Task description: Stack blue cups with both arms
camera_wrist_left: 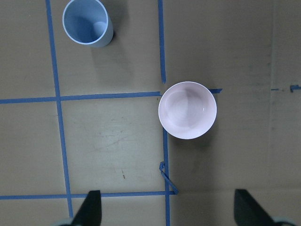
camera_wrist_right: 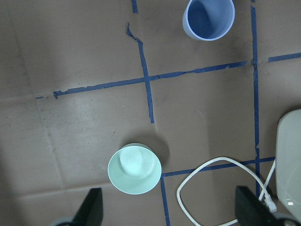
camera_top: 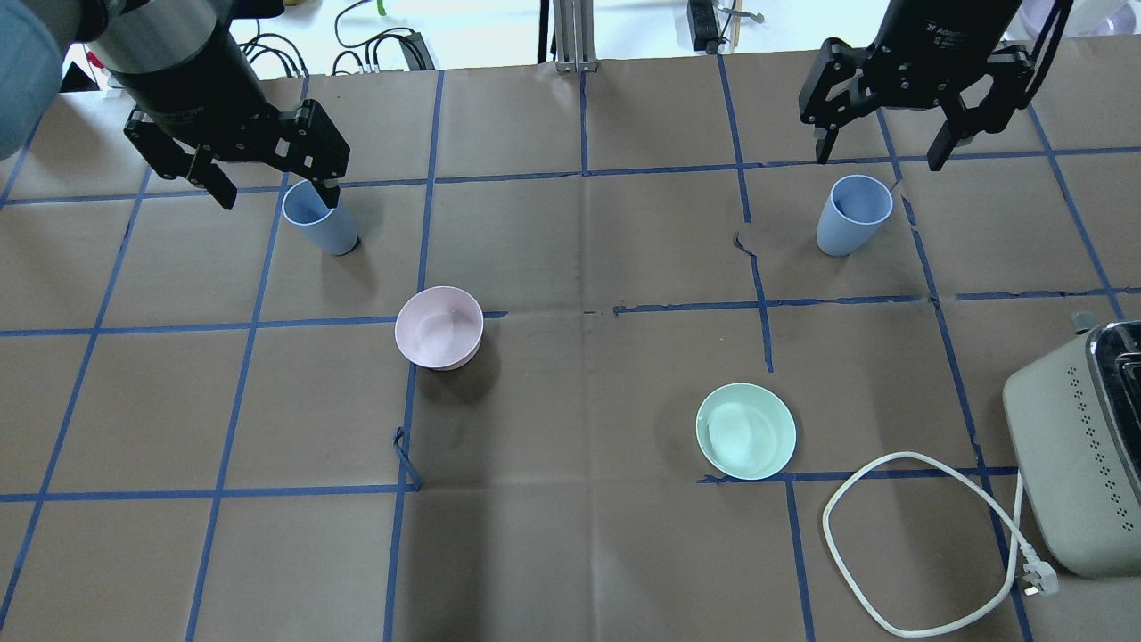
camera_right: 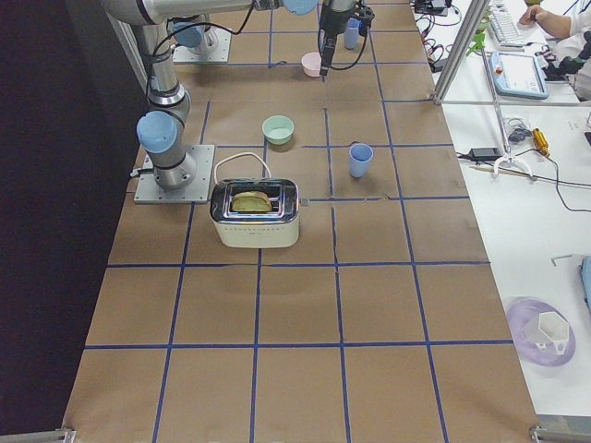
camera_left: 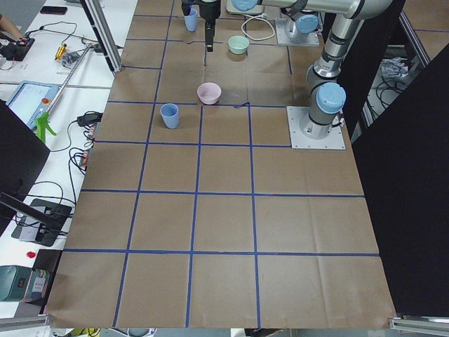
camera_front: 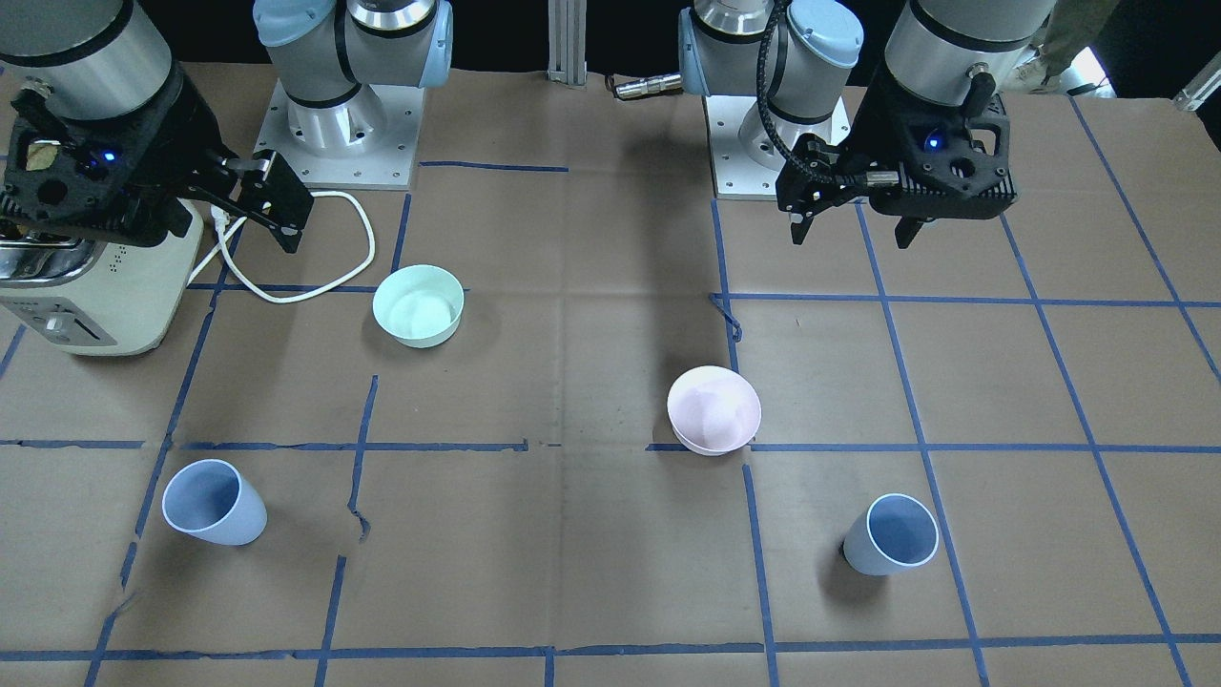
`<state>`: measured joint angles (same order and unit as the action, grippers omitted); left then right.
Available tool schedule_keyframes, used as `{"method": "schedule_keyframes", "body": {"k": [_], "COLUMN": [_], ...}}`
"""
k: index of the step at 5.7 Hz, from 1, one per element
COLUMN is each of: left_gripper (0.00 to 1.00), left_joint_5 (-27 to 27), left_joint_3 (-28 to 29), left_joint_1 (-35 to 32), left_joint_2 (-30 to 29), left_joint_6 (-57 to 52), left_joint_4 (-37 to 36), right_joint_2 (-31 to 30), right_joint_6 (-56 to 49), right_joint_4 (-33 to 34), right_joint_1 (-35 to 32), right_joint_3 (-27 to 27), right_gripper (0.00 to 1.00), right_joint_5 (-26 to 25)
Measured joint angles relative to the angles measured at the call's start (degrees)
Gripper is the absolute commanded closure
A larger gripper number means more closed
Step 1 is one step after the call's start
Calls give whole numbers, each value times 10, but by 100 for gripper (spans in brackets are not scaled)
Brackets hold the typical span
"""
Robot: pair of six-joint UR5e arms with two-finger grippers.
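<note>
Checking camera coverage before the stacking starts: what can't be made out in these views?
Left blue cup: overhead, left gripper's finger covers part of its rim.
Toaster: cut by overhead's right edge.
Right gripper: its wrist view shows only fingertips at the bottom edge.
Right blue cup: tiny in the exterior left view.

Two pale periwinkle tumblers stand upright and empty on the desk [camera_top: 570,553], mouths up (darker blue inside, thin light rims). The left blue cup [camera_top: 316,218] and the right blue cup [camera_top: 853,214] sit well apart, unstacked, each on its own side, far from the robot's base.
</note>
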<state>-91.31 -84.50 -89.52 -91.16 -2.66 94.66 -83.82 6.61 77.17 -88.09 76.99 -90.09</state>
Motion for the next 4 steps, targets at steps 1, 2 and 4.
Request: {"method": "schedule_keyframes", "body": {"k": [1,2,4], "left_gripper": [2,2,2], "left_joint_5": [0,-1,-4], "left_joint_3": [-1,-3,1], "left_joint_1": [-1,-1,4], "left_joint_2": [2,4,1], "left_joint_6": [-1,-2,-4], "left_joint_4": [0,0,0], "right_joint_2": [0,4,43], "right_joint_6": [-11,-44,-130], "right_joint_4": [1,9,81], "right_joint_1": [2,18,90], "right_joint_3": [0,1,-4], "right_gripper": [0,0,0], "right_joint_5": [-1,0,4]}}
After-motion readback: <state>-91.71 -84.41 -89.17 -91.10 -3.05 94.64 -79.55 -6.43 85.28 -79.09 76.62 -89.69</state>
